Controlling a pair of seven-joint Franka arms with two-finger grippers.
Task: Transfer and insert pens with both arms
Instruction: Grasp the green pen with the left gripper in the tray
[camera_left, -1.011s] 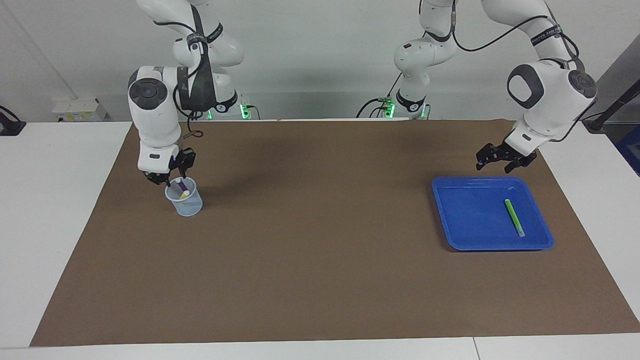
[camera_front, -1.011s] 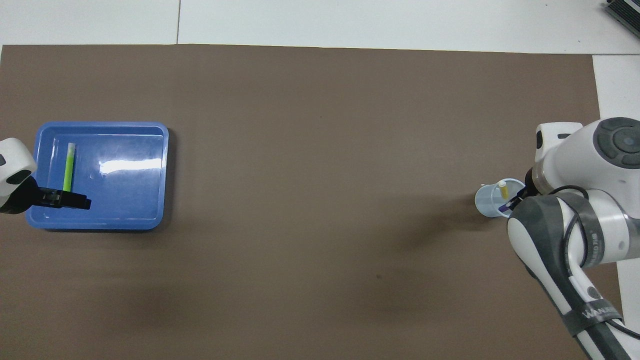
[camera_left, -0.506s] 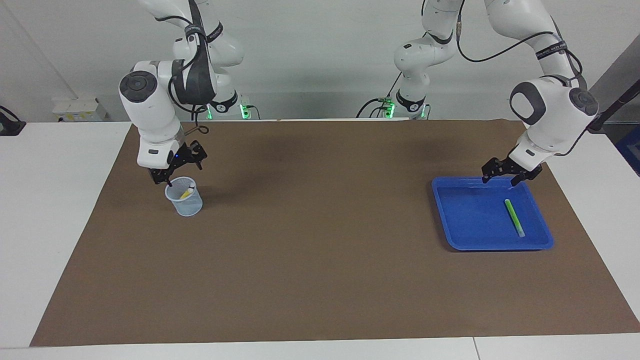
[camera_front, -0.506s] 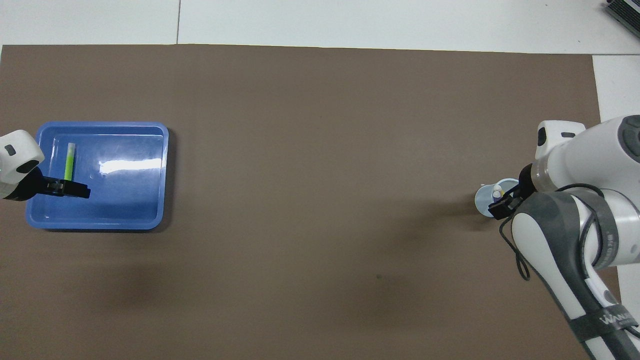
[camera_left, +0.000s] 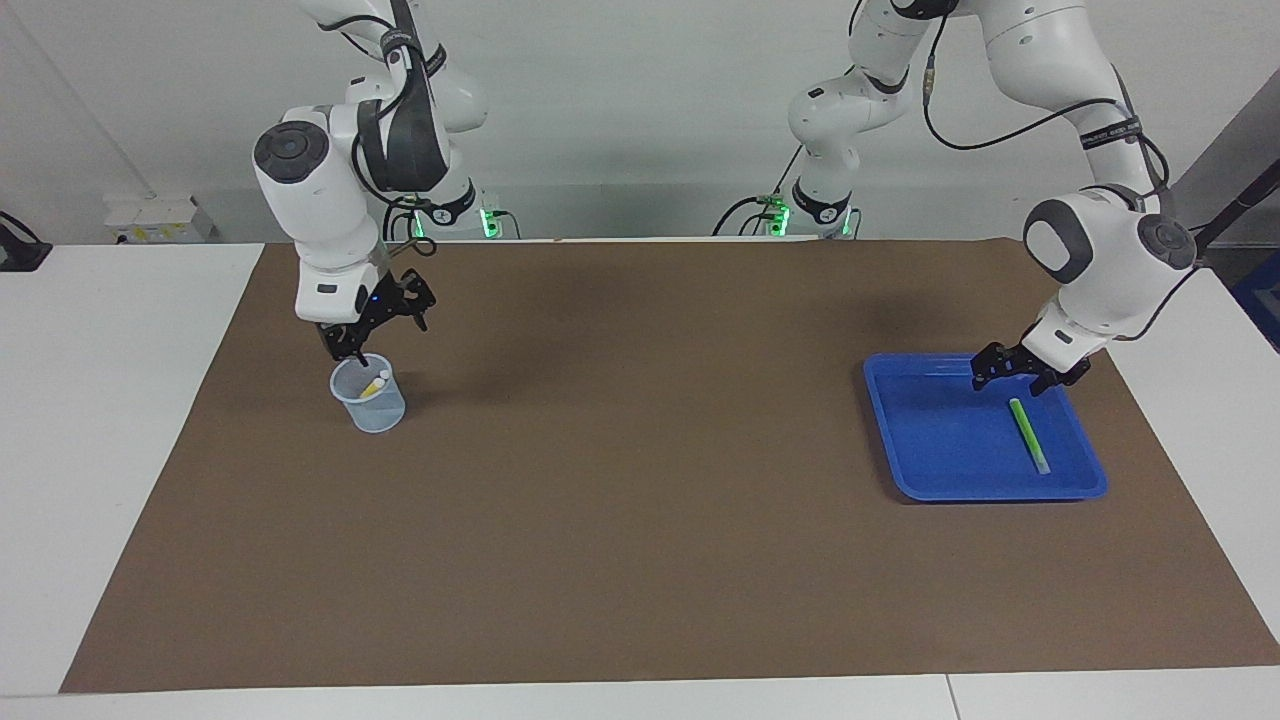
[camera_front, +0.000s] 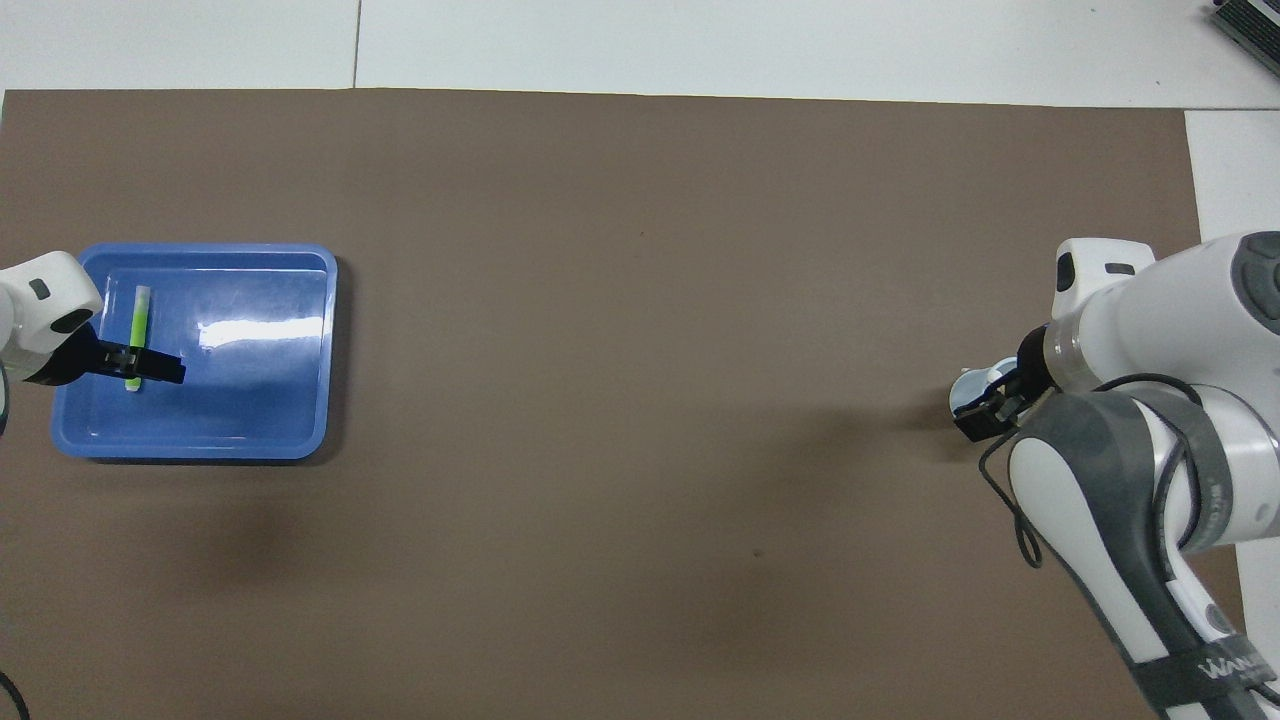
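L gripper (camera_left: 1027, 377): we had it low over the blue tray (camera_left: 930, 470), right above the robot-side end of the green pen (camera_left: 1029, 436). 1 s before it hung higher, nearer the tray's robot-side rim, so it had come down and in. Fingers spread, nothing held. Overhead view showed the fingers straddling the pen's end, but the facing view didn't confirm contact, so we couldn't call it a grasp yet. Pen lay flat in the tray, toward the L arm's end of the table, same spot as before.

R gripper (camera_left: 372, 322): it sat just above the clear cup (camera_left: 369, 396) at the R arm's end. 1 s before it was down at the cup mouth w/ the purple pen between the fingers; now it was raised and tilted, fingers apart, empty. Yellow pen (camera_left: 373, 383) stood in the cup, pale cap up. Purple pen wasn't clearly visible in either view; we judged it dropped inside.

Meaning: 2 of 3 pens likely inserted, green is the last. Next step is prob the L pick, then handover to R for insertion.
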